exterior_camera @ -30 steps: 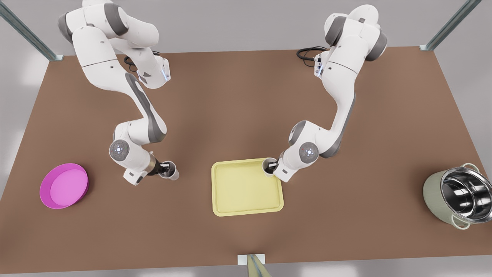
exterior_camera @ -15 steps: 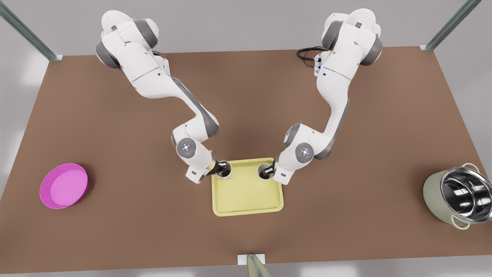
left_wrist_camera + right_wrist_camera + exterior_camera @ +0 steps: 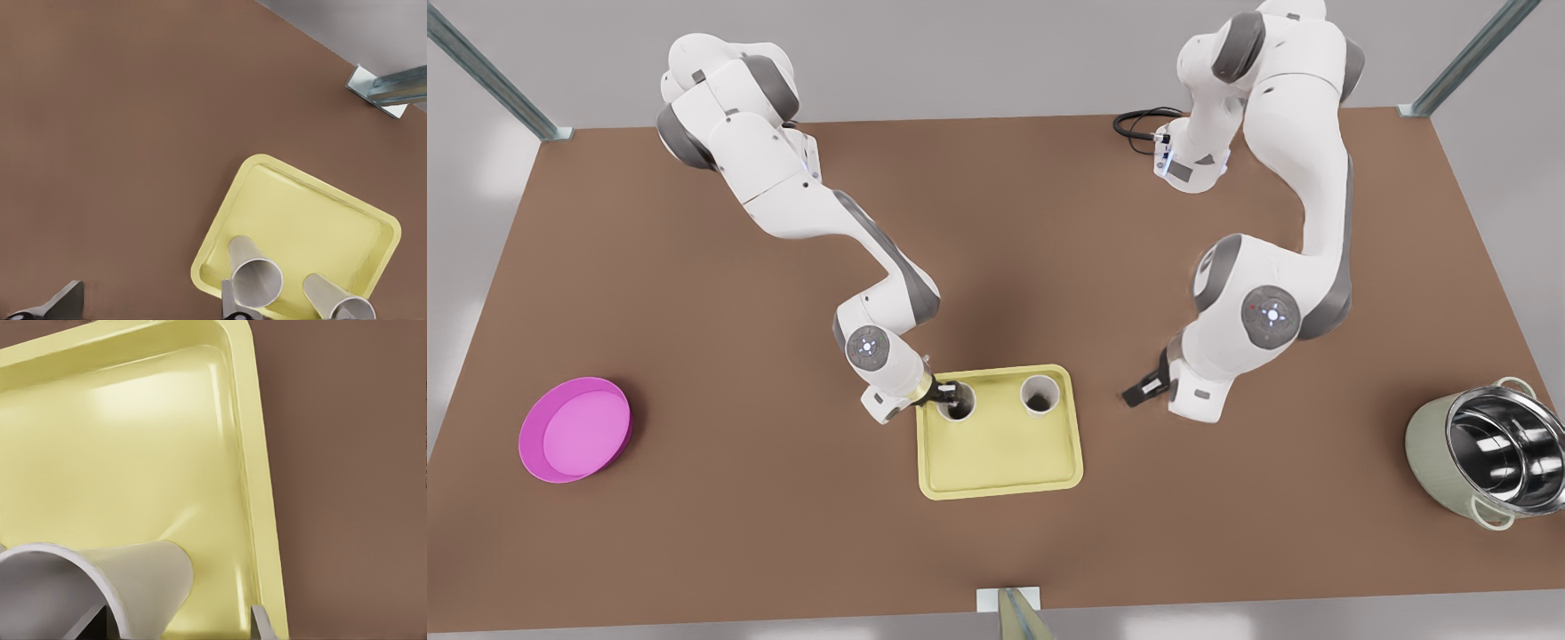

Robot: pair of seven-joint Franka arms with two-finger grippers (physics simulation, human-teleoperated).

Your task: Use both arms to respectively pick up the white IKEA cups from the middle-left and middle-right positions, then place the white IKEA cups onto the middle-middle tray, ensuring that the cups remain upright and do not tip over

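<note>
Two white IKEA cups stand upright on the pale yellow tray (image 3: 996,453), near its far edge. At the cup on the front view's left (image 3: 958,404), my right gripper (image 3: 950,392) is open, with one finger inside the rim and the other outside, clear of the wall. The right wrist view shows that cup (image 3: 147,573), the tray (image 3: 133,440) and the gripper (image 3: 179,623). The other cup (image 3: 1039,396) stands free. My left gripper (image 3: 1140,391) is open above the table, off the tray's right side. The left wrist view looks past that gripper (image 3: 148,310) to the tray (image 3: 313,213) and both cups (image 3: 257,277) (image 3: 340,303).
A magenta bowl (image 3: 574,429) sits at the front view's far left. A large steel-lined pot (image 3: 1485,453) stands at the far right. A metal post (image 3: 1014,613) rises at the near table edge, and a black cable (image 3: 1138,120) lies by one arm's base.
The right gripper carried its cup from the table onto the tray and opened. The left gripper let go of its cup on the tray and drew back to the front view's right.
</note>
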